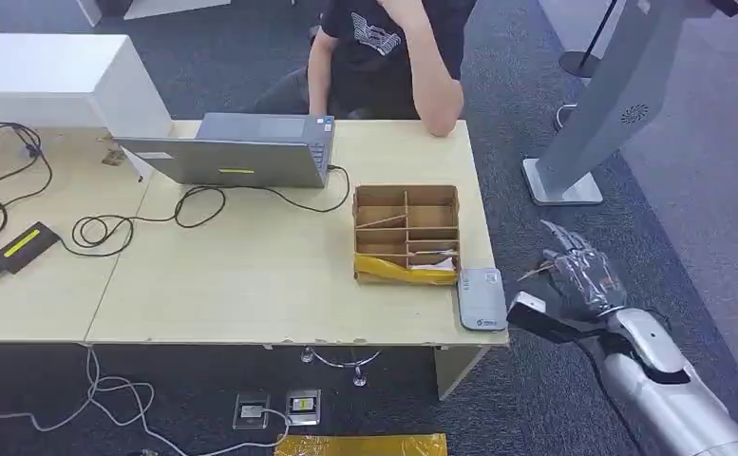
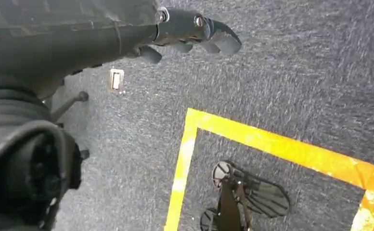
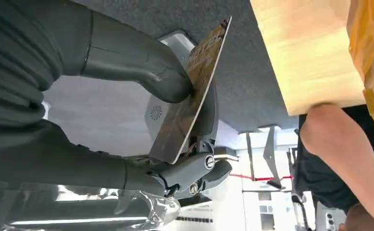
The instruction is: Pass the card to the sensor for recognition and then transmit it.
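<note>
My right hand [image 1: 583, 275] hovers off the table's right edge and pinches a brown card [image 3: 192, 94] between the thumb [image 3: 141, 62] and the darker fingers [image 3: 194, 171]; from the head view the card is a thin sliver at the fingertips. The grey card sensor [image 1: 482, 297] lies flat on the table's front right corner, just left of that hand. A person in a black shirt [image 1: 384, 47] sits at the far side of the table, one forearm [image 1: 436, 81] resting near its edge. My left hand [image 2: 194, 33] hangs over the carpet, fingers open, holding nothing.
A cardboard divider box [image 1: 406, 233] with yellow tape stands behind the sensor. A laptop [image 1: 236, 152], cables [image 1: 137, 223] and a black adapter [image 1: 23, 247] occupy the table's left half. A grey stand base [image 1: 562, 185] sits on the carpet to the right. Yellow floor tape [image 2: 271, 144] marks the carpet below.
</note>
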Controlling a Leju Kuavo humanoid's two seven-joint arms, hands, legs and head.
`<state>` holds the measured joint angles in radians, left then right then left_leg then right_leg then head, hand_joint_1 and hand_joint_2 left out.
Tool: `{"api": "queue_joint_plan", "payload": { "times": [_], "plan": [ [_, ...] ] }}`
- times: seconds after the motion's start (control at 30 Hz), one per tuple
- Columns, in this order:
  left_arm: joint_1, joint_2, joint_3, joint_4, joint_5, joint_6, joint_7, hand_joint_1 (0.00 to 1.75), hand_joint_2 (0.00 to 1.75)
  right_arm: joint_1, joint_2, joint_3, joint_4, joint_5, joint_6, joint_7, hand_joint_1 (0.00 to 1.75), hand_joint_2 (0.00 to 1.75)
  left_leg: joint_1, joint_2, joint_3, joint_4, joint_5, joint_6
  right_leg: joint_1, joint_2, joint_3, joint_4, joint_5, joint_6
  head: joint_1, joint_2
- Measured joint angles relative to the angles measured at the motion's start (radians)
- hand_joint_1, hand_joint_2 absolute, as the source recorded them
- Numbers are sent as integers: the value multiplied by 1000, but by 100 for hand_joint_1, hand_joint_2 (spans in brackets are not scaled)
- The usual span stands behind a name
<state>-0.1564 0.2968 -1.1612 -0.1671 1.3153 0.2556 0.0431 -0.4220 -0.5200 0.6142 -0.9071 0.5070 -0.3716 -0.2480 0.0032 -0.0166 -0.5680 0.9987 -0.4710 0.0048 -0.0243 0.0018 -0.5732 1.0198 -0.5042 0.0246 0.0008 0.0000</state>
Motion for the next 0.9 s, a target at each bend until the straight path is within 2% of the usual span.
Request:
{"api": "queue_joint_plan", "payload": {
  "times": [0.3,0.9],
  "plan": [
    [0,-2,0,0,-5,4,13,0,0,24,9,18,0,-22,-8,-7,175,175,0,0,0,0,0,0,0,0,0,0,0,0,0,0],
    [-1,-3,-3,0,-18,-19,-18,0,0,60,53,65,8,-54,-45,4,175,175,0,0,0,0,0,0,0,0,0,0,0,0,0,0]
  ]
}}
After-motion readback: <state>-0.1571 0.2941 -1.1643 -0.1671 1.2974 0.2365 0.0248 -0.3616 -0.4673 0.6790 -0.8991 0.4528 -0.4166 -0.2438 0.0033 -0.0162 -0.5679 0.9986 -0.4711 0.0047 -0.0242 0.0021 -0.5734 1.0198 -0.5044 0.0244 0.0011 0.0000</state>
